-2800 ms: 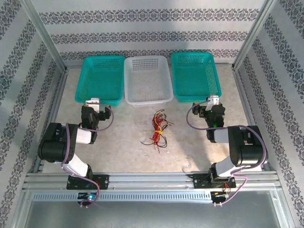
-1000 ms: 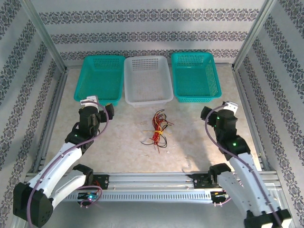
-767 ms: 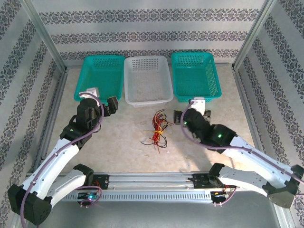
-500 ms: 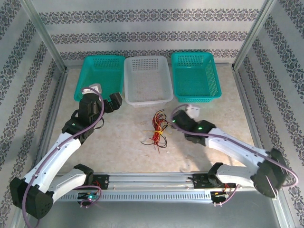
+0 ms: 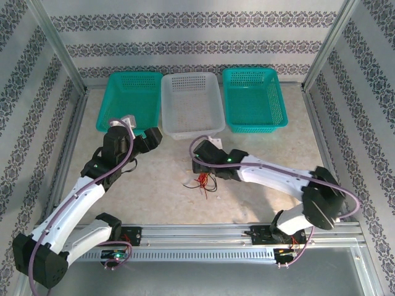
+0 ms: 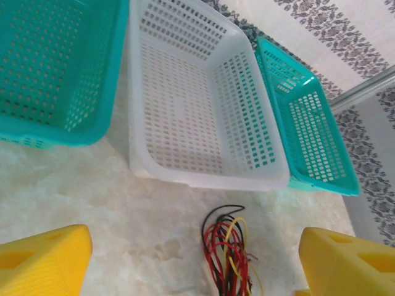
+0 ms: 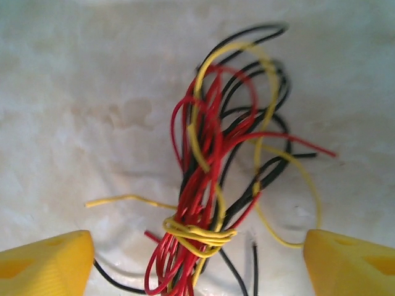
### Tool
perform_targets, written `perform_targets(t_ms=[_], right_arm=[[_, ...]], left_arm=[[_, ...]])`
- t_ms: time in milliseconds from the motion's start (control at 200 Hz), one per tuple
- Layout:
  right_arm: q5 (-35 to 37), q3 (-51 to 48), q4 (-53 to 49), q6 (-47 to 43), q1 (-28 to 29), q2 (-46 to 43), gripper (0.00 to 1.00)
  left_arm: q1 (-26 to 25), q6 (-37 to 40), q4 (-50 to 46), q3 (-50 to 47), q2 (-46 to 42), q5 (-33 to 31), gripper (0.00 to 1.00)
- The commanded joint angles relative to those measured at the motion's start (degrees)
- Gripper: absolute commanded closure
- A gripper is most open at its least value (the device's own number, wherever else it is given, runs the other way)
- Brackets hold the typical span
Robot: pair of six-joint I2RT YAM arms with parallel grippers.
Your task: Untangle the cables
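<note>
the cables wear smooth, slightly glossy red, yellow and black plastic sheathing on a matt, mottled, stone-look worktop, the white basket and the teal baskets at its far edge are shiny perforated plastic, and the rail along its near edge is brushed metal.

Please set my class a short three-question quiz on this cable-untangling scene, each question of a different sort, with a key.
1. Multiple choice: in the right wrist view, which colour of wire is wound round the bundle of cables low down? A red; B yellow; C black.
2. True or false: the left gripper and the right gripper both have their fingers wide apart.
3. Fill the gap: the white basket stands between two ___ ones.
Key: 1 B; 2 true; 3 teal.
</note>
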Motion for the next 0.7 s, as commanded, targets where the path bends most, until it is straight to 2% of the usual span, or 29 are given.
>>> perform_targets(t_ms=[0, 135, 205, 260, 335, 420, 460, 505, 605, 695], right_arm=[[-6.4, 3.9, -2.8, -0.5, -1.7, 3.6, 0.23], [-5.2, 3.4, -3.0, 0.7, -3.4, 4.0, 0.3], [-6.4, 2.3, -2.5, 1.3, -4.3, 3.9, 0.39], [-7.1, 2.0, -2.7, 1.7, -4.8, 4.2, 0.42], [-7.9, 2.3, -3.8, 2.3, -5.4, 5.1, 0.42], [-9.1, 2.9, -4.4, 2.3, -5.8, 6.2, 0.3], [-9.6, 3.4, -5.0, 2.2, -5.9, 6.8, 0.28], [-10.3, 3.8, -5.3, 2.0, -6.0, 7.6, 0.29], [-11.4, 5.1, -6.3, 1.9, -6.4, 9.5, 0.4], [-11.9, 5.6, -6.6, 1.8, -6.5, 10.6, 0.42]], left_arm=[[-0.5, -3.3, 5.1, -1.1, -1.3, 3.6, 0.18], [-0.4, -3.9, 5.7, -0.8, -0.2, 6.6, 0.2], [-0.5, -3.7, 4.7, 0.7, 1.6, 9.4, 0.23], [-0.5, -3.6, 3.8, 1.7, 2.8, 10.8, 0.23], [-0.5, -3.1, 3.0, 2.5, 4.1, 12.0, 0.24], [-0.5, -2.8, 2.9, 3.1, 4.9, 13.3, 0.23], [-0.5, -2.8, 2.9, 3.3, 5.1, 13.6, 0.23], [-0.5, -2.6, 2.5, 3.6, 5.3, 13.9, 0.23], [-0.5, -1.1, 0.4, 4.6, 5.7, 14.1, 0.23], [-0.5, -0.2, -1.2, 5.2, 5.9, 14.2, 0.24]])
